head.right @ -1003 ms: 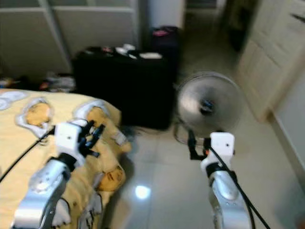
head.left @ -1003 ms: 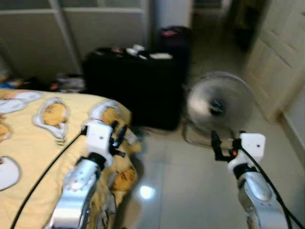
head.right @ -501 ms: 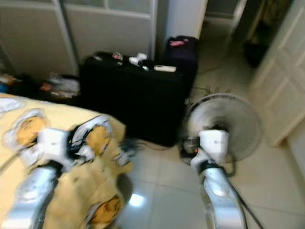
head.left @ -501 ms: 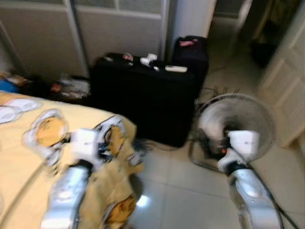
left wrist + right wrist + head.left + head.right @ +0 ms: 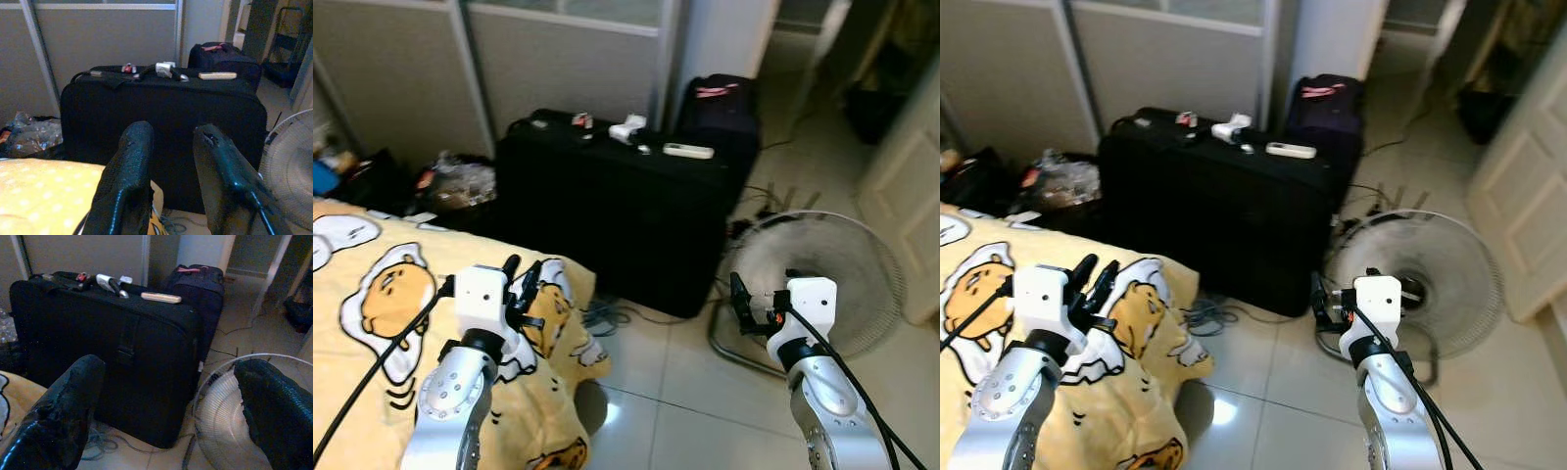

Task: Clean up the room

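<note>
Robot facing a large black suitcase (image 5: 612,211) that stands on edge on the tiled floor (image 5: 666,421), with both arms raised before it. The left gripper (image 5: 522,281) hovers above the corner of a yellow cartoon-print blanket (image 5: 372,323) on the bed, its fingers a little apart and empty; the suitcase lies ahead of it and slightly to its right. The right gripper (image 5: 740,300) is spread wide and holds nothing; a floor fan (image 5: 832,284) stands just beyond and below it, and the suitcase lies ahead to its left.

Loose things rest on the suitcase top, well ahead of both grippers: a white remote-like bar (image 5: 1290,150), a white object (image 5: 1229,129) and a small red item (image 5: 1183,118). A second dark bag (image 5: 715,98) stands behind the suitcase, bagged clutter (image 5: 455,181) lies on the floor beyond the left gripper, and a tangle of cable (image 5: 607,315) sits at the suitcase's foot.

Which item is meant cannot be settled. In judgement, any reach toward the suitcase top needs the robot closer, the right arm kept clear of the fan grille, the feet clear of the cable, and one small thing approached from above with fingers open.
</note>
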### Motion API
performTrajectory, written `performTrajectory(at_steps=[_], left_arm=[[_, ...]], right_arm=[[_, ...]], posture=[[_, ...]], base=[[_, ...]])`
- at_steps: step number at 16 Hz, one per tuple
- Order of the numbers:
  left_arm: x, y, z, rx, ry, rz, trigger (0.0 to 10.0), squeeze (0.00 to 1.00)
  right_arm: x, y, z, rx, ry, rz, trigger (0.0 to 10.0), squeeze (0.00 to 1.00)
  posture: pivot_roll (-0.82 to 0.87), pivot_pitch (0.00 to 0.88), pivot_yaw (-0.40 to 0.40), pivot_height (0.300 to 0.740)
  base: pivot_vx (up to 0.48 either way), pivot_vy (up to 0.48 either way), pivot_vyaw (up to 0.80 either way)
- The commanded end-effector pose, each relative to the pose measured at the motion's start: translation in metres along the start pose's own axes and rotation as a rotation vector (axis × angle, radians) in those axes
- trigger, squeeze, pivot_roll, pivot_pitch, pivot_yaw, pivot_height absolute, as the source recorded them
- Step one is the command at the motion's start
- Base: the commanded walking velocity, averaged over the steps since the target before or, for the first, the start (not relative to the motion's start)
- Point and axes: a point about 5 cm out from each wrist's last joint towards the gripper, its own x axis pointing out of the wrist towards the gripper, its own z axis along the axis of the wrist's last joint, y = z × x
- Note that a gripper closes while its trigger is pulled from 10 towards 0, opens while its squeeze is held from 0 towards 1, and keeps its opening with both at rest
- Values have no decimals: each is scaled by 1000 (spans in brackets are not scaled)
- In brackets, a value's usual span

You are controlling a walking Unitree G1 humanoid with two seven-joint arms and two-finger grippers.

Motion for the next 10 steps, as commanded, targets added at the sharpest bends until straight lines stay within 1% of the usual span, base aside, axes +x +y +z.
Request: performTrajectory(at_steps=[1,10], left_arm=[[-1,0,0,11,0,-1,10000,0],[-1,0,0,11,0,0,10000,0]], right_arm=[[0,-5,-3,-19,19,-21,10000,0],[0,-5,-3,-21,19,-23,10000,0]], posture=[[-33,0,-16,740],[-34,0,-15,740]], base=[[0,0,0],[0,0,0]])
